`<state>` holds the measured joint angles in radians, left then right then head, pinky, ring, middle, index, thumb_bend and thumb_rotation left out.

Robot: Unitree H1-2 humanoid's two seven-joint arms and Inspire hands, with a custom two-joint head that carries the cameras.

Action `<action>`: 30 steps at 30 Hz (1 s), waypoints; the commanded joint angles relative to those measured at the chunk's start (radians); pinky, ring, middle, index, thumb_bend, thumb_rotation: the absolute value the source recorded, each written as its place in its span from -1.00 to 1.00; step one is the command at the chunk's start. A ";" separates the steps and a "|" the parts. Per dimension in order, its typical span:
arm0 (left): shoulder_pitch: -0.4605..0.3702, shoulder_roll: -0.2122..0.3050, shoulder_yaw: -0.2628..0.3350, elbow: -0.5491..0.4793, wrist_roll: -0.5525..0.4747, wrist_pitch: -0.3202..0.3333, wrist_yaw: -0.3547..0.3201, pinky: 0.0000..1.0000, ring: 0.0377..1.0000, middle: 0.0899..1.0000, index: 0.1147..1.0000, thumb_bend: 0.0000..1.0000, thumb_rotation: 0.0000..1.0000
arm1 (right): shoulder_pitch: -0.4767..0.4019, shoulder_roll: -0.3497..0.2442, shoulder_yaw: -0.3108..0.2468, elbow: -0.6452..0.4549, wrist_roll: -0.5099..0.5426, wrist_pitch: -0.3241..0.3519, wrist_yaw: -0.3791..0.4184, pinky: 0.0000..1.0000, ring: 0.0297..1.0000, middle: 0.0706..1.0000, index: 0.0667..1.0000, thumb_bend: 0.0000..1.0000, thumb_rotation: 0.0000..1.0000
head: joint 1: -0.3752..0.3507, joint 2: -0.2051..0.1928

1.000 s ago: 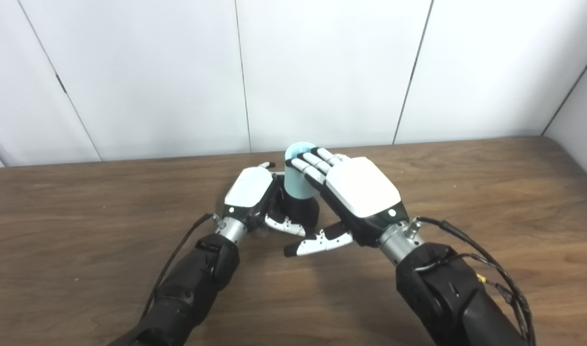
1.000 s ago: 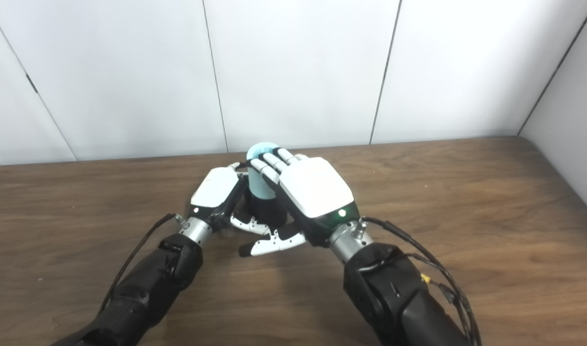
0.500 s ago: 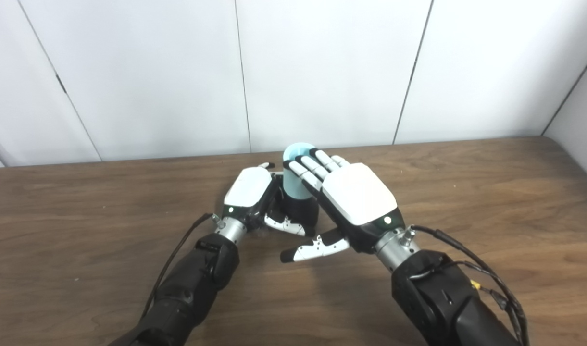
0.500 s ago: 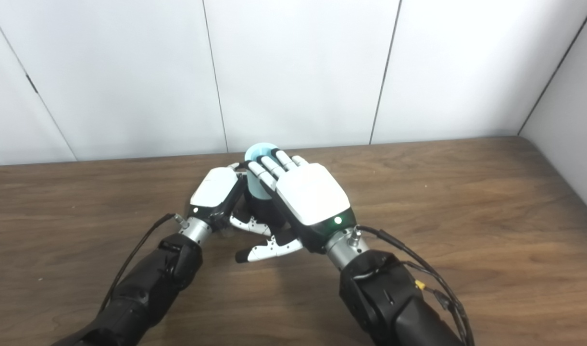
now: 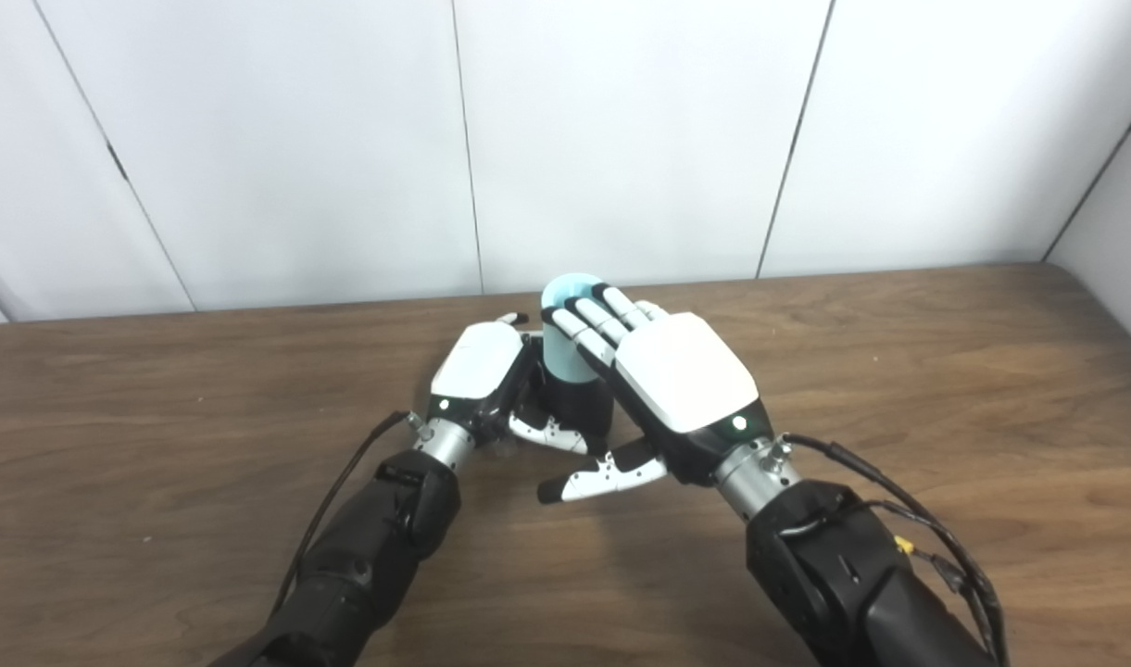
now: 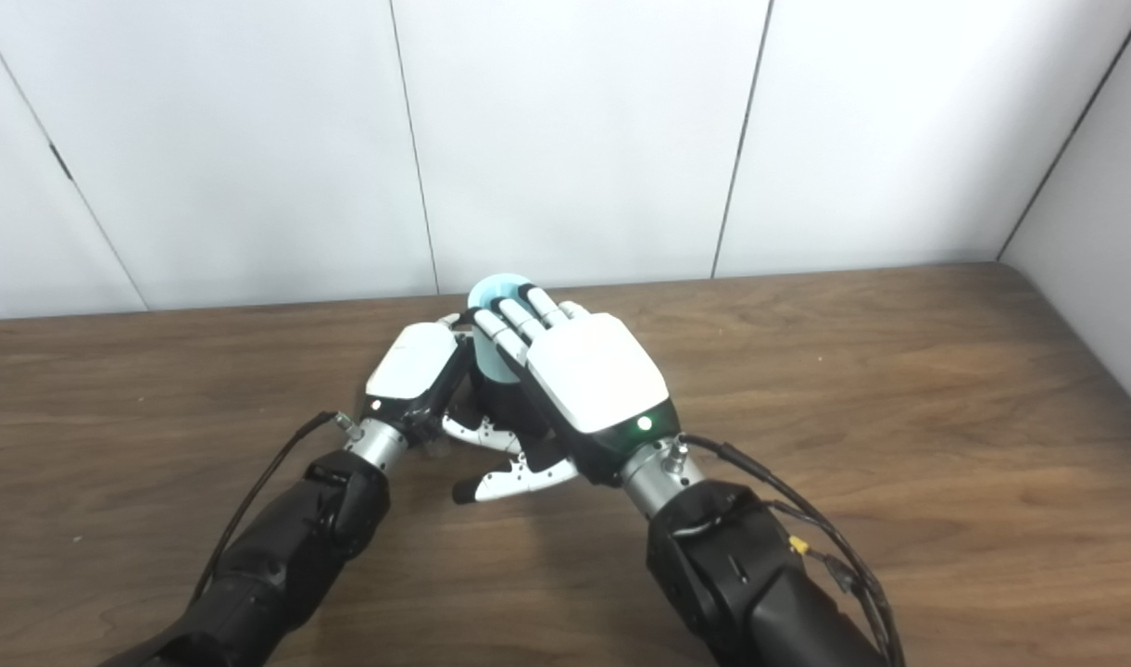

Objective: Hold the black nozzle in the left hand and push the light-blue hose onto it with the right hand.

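Over the last second the right hand (image 5: 685, 380) has slid a little toward the robot's left and slightly nearer the body, and the short light-blue cylindrical hose (image 5: 565, 333) has gone with it, its open top rim now sitting a touch further left than before. The hose stands upright on the stubby black nozzle (image 5: 584, 408), whose dark body shows just below the blue, near the middle of the brown wooden surface (image 5: 945, 371). The right hand's fingers (image 5: 588, 320) lie nearly straight along the hose's upper side, with the thumb held out low and apart, so it is pressing on the hose rather than gripping it. The left hand (image 5: 480, 366) has not moved; its fingers curl around the nozzle from the far-left side, holding it steady. Because the drift is sideways and the visible blue length looks about the same, the hose seems to be seated on the nozzle already, though how deep cannot be seen, and the push looks close to finished.
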<state>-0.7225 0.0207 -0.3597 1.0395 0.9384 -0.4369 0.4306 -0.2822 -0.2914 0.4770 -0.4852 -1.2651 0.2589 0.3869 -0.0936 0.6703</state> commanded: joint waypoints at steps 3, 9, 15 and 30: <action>0.404 -0.131 -0.020 0.234 -0.097 0.047 0.013 0.78 -0.11 -0.15 -0.14 0.01 -1.00 | 0.082 -0.016 0.086 0.160 0.075 -0.053 0.215 0.74 0.84 0.87 0.78 0.83 0.62 | -0.002 0.000; 0.405 -0.131 -0.018 0.235 -0.099 0.038 0.014 0.81 -0.11 -0.15 -0.15 0.01 -1.00 | 0.086 -0.016 0.091 0.172 0.079 -0.052 0.219 0.75 0.84 0.88 0.80 0.82 0.67 | -0.002 0.001; 0.404 -0.131 -0.024 0.230 -0.090 0.051 0.009 0.82 -0.11 -0.15 -0.15 0.01 -1.00 | 0.089 -0.015 0.094 0.189 0.078 -0.049 0.222 0.75 0.84 0.89 0.82 0.81 0.70 | -0.002 0.001; 0.408 -0.130 -0.028 0.227 -0.083 0.065 0.018 0.84 0.00 -0.19 -0.14 0.00 -1.00 | 0.117 -0.012 0.113 0.215 0.077 -0.047 0.219 0.78 0.86 0.89 0.83 0.80 0.62 | -0.002 0.003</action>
<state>-0.7210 0.0212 -0.3554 1.0390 0.9383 -0.4362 0.4280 -0.2814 -0.2888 0.4833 -0.4554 -1.2663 0.2592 0.3600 -0.0951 0.6734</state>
